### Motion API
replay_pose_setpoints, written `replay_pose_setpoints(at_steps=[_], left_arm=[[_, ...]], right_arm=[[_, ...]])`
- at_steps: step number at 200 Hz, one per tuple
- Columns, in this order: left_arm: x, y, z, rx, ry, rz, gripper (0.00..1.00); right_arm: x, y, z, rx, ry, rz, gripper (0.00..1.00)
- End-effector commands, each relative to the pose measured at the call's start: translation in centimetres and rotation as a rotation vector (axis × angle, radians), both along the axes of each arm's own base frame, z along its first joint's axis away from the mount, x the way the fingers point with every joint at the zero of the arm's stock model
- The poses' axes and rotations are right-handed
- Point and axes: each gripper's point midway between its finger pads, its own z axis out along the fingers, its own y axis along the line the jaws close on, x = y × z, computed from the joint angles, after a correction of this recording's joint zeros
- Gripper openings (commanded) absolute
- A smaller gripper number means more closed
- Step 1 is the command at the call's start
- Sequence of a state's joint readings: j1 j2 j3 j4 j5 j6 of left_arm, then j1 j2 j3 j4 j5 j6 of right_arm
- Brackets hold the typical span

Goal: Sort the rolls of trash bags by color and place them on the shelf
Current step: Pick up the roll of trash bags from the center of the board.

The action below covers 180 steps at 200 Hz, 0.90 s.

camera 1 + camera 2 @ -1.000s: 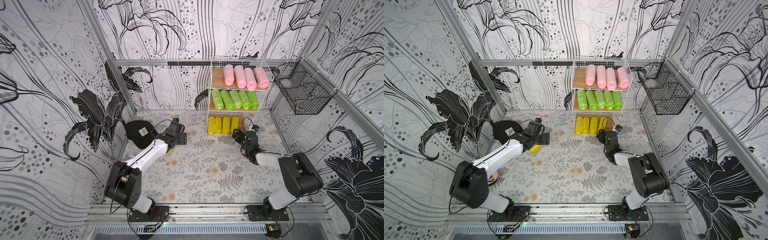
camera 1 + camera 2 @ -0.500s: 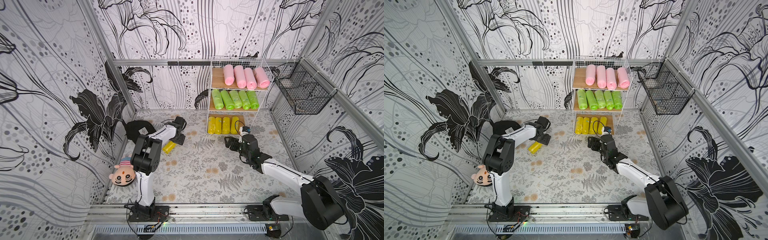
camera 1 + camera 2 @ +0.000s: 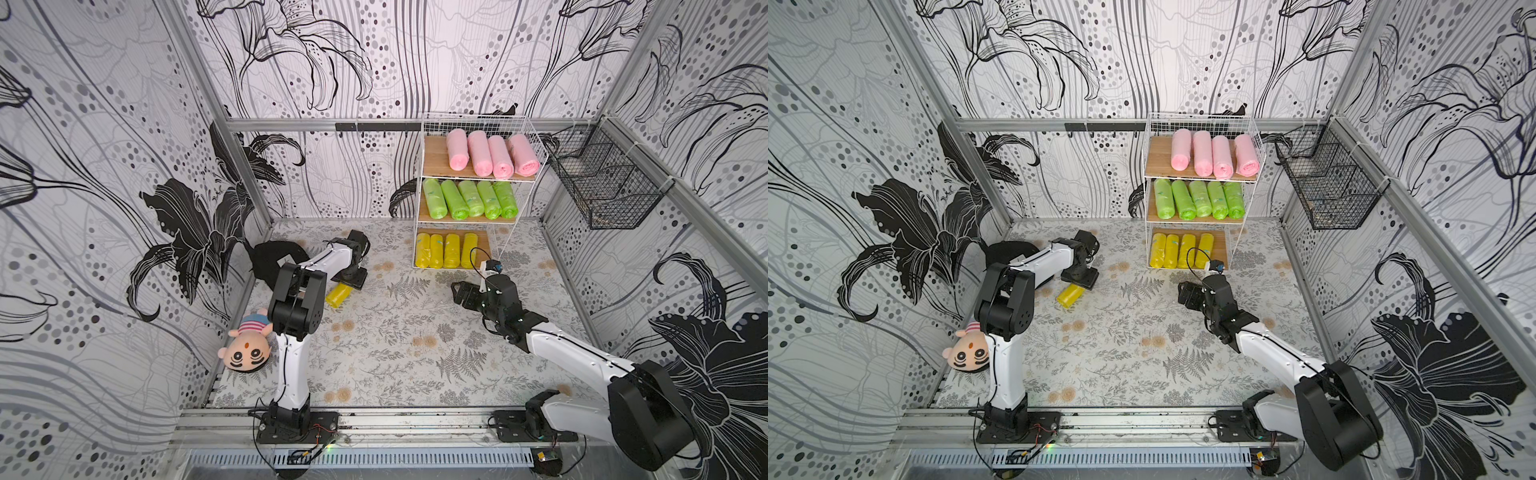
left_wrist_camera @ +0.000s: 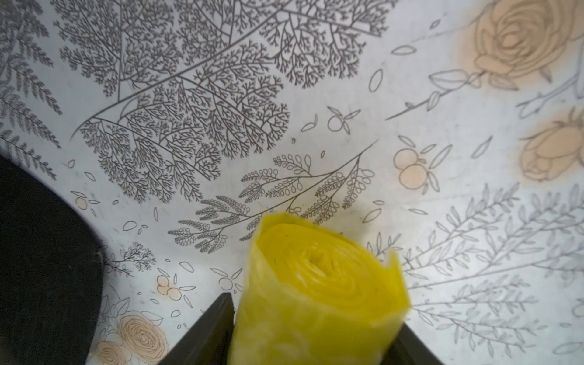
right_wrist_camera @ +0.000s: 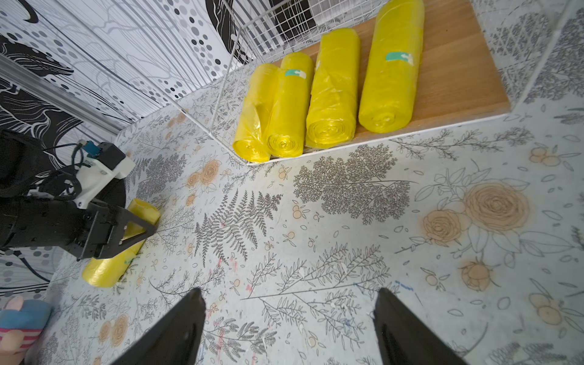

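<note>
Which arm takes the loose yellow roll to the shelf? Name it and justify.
Right, once the left hands it over. The left pincer straddles the yellow roll on the floor, fingers flanking both sides. The right pincer hangs open over bare floor, holding nothing, and nearer the shelf.

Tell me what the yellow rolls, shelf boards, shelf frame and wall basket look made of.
Yellow rolls: thin plastic film, glossy; crinkles, glare and spiral layers at the ends.
Boards: wood or wood-look laminate, matte; light-brown grain lines.
Frame: white wire grid, probably coated metal.
Basket: black wire mesh, likely coated metal too; finish unclear from here.
</note>
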State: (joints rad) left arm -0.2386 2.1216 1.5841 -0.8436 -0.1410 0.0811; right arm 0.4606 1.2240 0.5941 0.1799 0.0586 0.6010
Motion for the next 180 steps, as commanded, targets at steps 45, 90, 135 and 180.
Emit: replay_pose_setpoints(at_steps=[45, 90, 135, 180], left_arm=[[1.1, -0.8, 3.0, -0.127, -0.108, 0.084, 0.36], [1.7, -3.8, 10.8, -0.498, -0.372, 0.184, 0.3], [-0.6, -7.6, 22.3, -1.03, -0.653, 0.217, 0.3], [-4.0, -7.5, 28.7, -1.51, -0.792, 0.356, 0.29]], right_arm=[[-0.5, 1.3, 0.5, 0.024, 0.024, 0.073, 0.86], [-2.1, 5.7, 3.4, 0.12, -0.022, 0.254, 0.87], [-4.1, 11.3, 8.2, 0.296, -0.122, 0.416, 0.88], [-5.3, 16.3, 12.4, 0.473, -0.233, 0.52, 0.9]])
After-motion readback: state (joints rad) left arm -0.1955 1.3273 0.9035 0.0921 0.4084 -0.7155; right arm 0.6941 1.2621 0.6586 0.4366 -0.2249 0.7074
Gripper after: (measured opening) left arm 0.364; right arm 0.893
